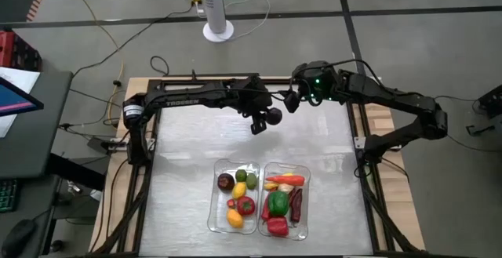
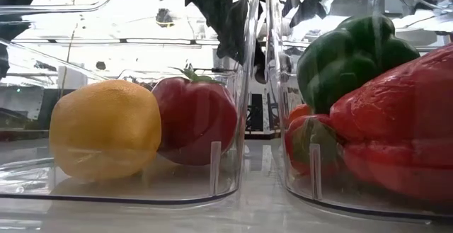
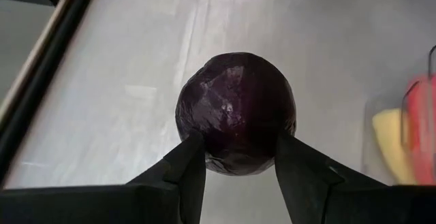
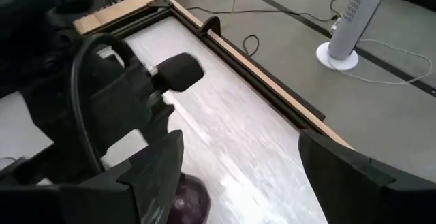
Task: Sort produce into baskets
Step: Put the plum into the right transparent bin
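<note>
Most of the table (image 1: 180,187) is wide open, both flanks and the whole back half, so lots of room to swing through. The only stuff sitting on it is the two baskets (image 1: 235,197) touching side by side near the front middle, both packed with produce (image 1: 278,203). Up top, both arms crowd the back edge, left hand (image 1: 263,121) and right hand (image 1: 292,101) near each other.

Even, bright light; the table (image 1: 188,179) shows pale glare streaks across its middle in the high view. In the low view the upper frame is blown out white, and the tub walls (image 2: 244,84) bend and smear what lies behind. The pepper (image 2: 396,134) at lower right is soft and out of focus.
</note>
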Available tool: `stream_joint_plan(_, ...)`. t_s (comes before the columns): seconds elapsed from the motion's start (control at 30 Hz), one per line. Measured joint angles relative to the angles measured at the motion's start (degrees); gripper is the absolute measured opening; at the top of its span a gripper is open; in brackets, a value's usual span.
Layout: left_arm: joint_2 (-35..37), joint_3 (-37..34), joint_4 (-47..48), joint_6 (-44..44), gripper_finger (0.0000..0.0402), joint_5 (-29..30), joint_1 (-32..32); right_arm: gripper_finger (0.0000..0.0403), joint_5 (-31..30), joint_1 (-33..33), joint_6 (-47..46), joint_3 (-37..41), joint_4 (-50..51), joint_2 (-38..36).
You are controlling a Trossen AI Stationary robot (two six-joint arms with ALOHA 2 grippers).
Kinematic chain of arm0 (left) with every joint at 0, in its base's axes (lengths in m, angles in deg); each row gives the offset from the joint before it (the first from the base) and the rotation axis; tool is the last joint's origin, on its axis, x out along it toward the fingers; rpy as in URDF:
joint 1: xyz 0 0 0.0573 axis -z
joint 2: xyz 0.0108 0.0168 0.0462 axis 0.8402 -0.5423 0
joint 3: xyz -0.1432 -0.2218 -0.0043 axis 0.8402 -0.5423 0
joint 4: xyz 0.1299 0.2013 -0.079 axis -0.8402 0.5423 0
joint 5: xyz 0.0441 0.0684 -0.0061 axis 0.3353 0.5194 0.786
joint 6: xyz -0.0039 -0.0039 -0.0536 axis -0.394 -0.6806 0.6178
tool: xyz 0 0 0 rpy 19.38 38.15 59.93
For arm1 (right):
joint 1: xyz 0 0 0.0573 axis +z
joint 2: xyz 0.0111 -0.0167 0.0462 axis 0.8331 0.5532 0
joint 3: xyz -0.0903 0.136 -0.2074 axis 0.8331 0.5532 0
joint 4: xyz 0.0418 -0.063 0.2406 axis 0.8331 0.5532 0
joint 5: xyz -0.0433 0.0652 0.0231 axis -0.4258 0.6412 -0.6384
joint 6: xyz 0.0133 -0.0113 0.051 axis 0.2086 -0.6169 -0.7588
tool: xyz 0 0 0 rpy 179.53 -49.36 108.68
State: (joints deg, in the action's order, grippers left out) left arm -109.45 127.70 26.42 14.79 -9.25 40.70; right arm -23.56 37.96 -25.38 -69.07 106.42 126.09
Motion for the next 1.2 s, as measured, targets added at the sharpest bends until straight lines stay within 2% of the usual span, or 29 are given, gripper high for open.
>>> stream_joint_plan(0.13, 0.0, 0.0, 0.0, 3.1, 0.0140, 0.0, 0.6, 0.0317, -0.4, 0.0, -0.5, 0.0, -0.2, 0.2)
stream_joint_plan(0.33, -0.1, 0.0, -0.6, 5.5, 0.0140, 0.8, 1.0, 0.0317, -0.7, 0.5, -0.6, -0.3, -1.2, 4.9)
stream_joint_plan(0.57, -0.1, 0.0, 0.3, 6.4, 0.0140, 0.9, 1.5, 0.0317, -1.9, 1.7, 1.4, -5.4, -1.0, 9.8)
stream_joint_plan(0.67, -0.1, 0.0, 1.1, 7.1, 0.0140, 0.6, 1.5, 0.0317, -4.4, 1.7, 2.1, -6.7, 0.7, 11.2)
stream_joint_plan(0.83, -0.2, 0.0, 2.2, 7.3, 0.0140, -0.9, 0.9, 0.0317, -7.1, 1.7, 2.8, -6.9, 0.7, 11.3)
stream_joint_plan(1.2, -0.2, 0.0, 3.9, 6.4, 0.0140, 0.3, 0.7, 0.0317, -5.4, 2.0, 4.6, -6.9, 3.2, 10.7)
